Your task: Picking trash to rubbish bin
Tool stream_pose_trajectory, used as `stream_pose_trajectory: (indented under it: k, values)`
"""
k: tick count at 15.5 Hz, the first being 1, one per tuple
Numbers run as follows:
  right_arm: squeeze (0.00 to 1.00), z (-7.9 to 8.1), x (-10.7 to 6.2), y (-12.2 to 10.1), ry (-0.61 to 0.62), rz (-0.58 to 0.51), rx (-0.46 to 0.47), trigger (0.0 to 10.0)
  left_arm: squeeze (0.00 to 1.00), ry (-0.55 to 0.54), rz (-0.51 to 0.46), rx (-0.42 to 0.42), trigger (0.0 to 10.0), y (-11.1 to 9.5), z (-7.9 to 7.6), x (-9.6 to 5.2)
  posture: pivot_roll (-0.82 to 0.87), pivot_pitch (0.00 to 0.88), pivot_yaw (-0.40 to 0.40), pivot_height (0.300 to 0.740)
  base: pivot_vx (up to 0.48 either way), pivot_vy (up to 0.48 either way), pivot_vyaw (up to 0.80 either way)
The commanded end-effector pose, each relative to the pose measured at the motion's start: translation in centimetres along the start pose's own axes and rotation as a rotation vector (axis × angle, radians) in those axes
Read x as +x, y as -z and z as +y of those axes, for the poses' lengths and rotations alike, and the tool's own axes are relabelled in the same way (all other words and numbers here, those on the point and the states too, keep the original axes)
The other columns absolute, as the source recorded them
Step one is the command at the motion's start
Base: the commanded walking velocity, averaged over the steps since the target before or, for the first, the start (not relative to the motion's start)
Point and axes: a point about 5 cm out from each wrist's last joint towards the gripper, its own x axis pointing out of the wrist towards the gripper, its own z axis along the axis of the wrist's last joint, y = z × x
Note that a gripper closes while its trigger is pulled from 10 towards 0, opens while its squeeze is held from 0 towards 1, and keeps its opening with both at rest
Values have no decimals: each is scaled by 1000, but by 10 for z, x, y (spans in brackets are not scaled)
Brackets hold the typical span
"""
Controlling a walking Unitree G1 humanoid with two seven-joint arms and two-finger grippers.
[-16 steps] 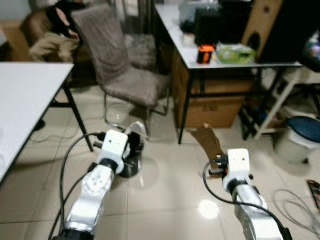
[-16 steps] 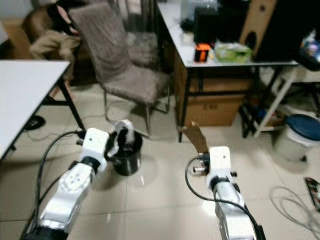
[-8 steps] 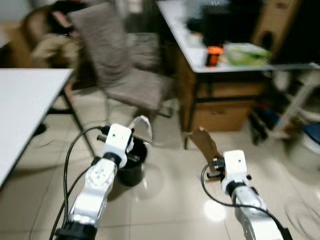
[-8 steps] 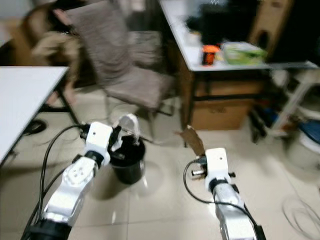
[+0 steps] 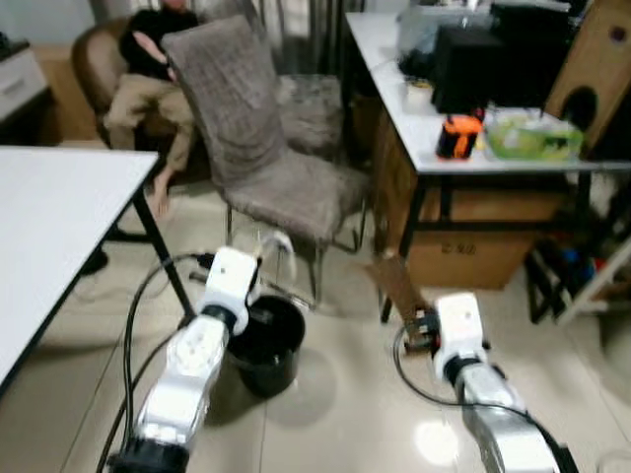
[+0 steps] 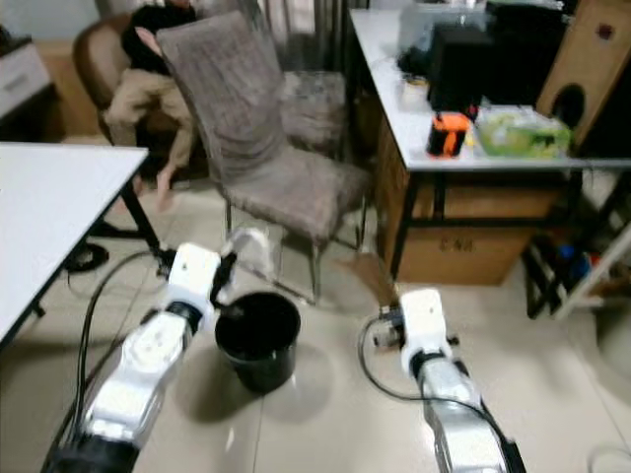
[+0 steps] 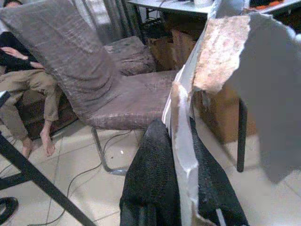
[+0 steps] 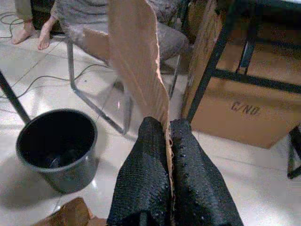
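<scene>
Glossy pale tiles make up the floor point(image 5: 335, 414), with lamp glare on them. White and flat, a table point(image 5: 49, 227) runs off the left edge on thin black legs; a second table point(image 5: 434, 148), also on black legs, stands at the right with a cardboard box point(image 5: 463, 251) beneath it and dark, blurred equipment on top, beside an orange item point(image 5: 455, 136) and a green one point(image 5: 537, 136) too soft to identify. Grey, coarsely woven fabric covers the chair point(image 5: 261, 148), tall-backed on a bent metal frame. Behind it a person point(image 5: 148, 79) sits in tan trousers and a dark top, partly hidden by the chair back.

Round, black and smooth-walled, the bin point(image 6: 258, 335) stands on the tiles between the two arms, closer to the left one; its inside is too dark to read.

Brown corrugated cardboard point(image 8: 136, 56), torn along its edges, is pinched upright between the right gripper's point(image 8: 168, 141) textured black fingers, which are closed tight on its lower end, in front of the box. A torn white scrap point(image 7: 221, 61), with a rough brownish inner face, is clamped between the left gripper's point(image 7: 181, 141) fingers, held above the bin's far rim by the chair legs. A black cable point(image 5: 133, 325) loops along the left arm.
</scene>
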Motion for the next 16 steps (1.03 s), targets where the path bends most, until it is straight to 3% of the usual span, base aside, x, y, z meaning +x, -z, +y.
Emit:
stream_pose_trajectory:
  k: [1,3,6,13,16]
  values:
    - [0,8,3,-8,-25,-33,0,10000,0,-36,-4,14,10000,-2,12,0,-128,0,-6,740,428,0,0]
    - [0,12,3,-6,-82,-9,-24,10000,0,-35,-6,20,10000,-3,13,1,-124,0,-4,740,429,0,0]
    - [0,11,4,-6,-72,-8,-29,10000,0,-35,-7,25,10000,-4,16,2,-128,0,3,740,431,0,800]
    - [0,10,8,-5,-101,-1,-48,10000,0,-44,-7,27,10000,-4,18,7,-131,0,0,740,423,0,0]
    - [0,8,7,-5,-94,-5,-70,10000,0,-44,46,10,10000,5,17,10,-142,0,1,740,0,0,0]
